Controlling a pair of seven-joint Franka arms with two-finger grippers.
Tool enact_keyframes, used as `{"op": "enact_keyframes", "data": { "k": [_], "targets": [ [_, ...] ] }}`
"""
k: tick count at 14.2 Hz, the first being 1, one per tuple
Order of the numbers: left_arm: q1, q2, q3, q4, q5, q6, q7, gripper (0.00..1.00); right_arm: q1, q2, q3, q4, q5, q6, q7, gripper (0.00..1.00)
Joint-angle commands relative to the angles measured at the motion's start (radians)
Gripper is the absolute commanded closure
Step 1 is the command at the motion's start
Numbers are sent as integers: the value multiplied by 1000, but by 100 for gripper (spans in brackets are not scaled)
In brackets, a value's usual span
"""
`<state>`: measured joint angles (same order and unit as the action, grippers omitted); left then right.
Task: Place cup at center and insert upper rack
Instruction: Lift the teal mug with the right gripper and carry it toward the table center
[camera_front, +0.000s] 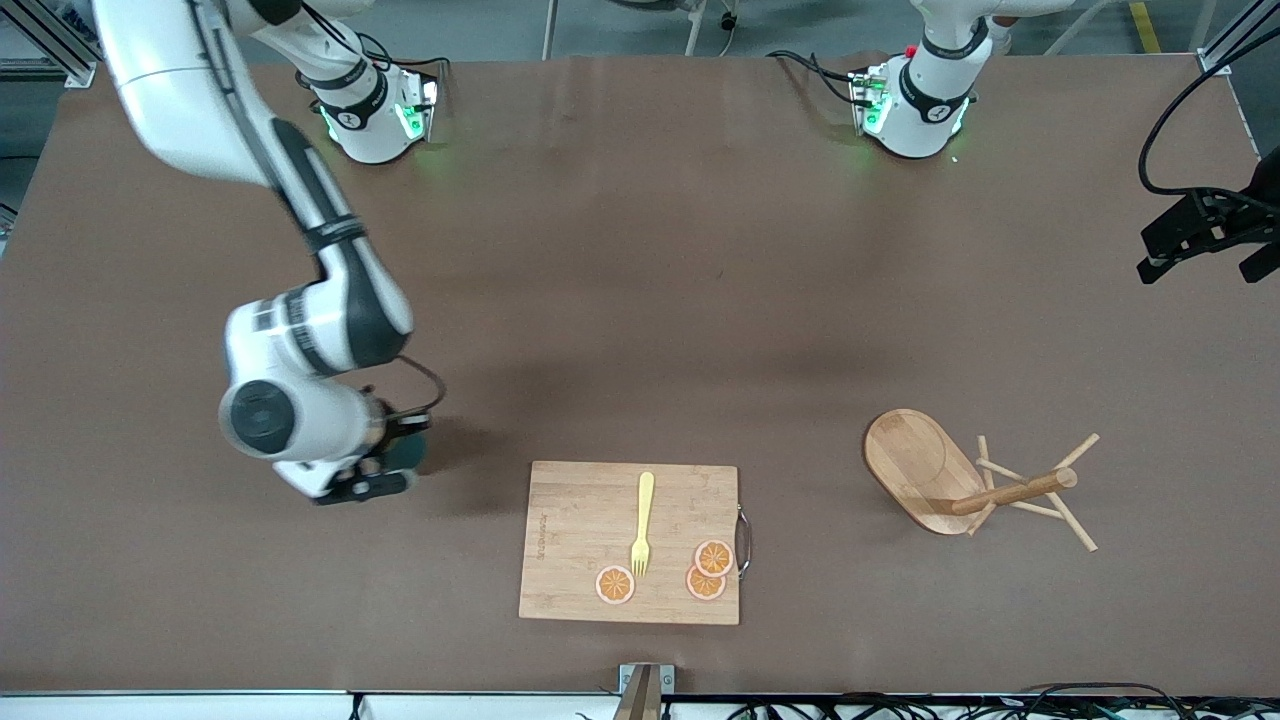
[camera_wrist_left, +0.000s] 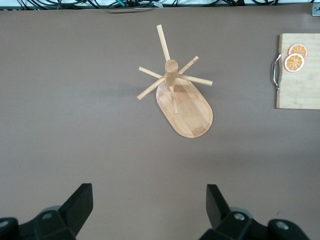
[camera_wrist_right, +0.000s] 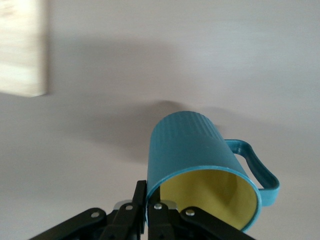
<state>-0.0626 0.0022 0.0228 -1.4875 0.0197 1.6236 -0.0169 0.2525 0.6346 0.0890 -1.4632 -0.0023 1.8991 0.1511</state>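
Cup (camera_front: 408, 452) mostly hidden under right arm; cutting board (camera_wrist_right: 22, 47) blurred, seemingly cut off.

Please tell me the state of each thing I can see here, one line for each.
Cup: held at its rim by the right gripper, shut.
Mug tree: standing upright on the table, untouched.
Left gripper: open, empty, above the mug tree.
Fork: flat on the cutting board.
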Motion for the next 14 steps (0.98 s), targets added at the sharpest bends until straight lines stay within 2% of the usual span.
{"op": "enact_keyframes", "data": {
  "k": [1, 3, 4, 10, 14],
  "targets": [
    [-3, 7, 3, 23, -15, -21, -12, 0, 152, -1, -9, 33, 8, -11, 123, 100],
    [-3, 7, 3, 23, -15, -21, -12, 0, 240, 26, -11, 72, 76, 0, 270, 100],
    [-3, 7, 3, 23, -15, -21, -12, 0, 282, 46, -11, 102, 82, -3, 297, 100],
    [-3, 7, 3, 23, -14, -19, -12, 0, 514, 128, -12, 205, 81, 1, 496, 100],
    [-5, 7, 3, 23, -14, -19, -14, 0, 611, 215, -12, 297, 81, 5, 561, 100]
  ]
}}
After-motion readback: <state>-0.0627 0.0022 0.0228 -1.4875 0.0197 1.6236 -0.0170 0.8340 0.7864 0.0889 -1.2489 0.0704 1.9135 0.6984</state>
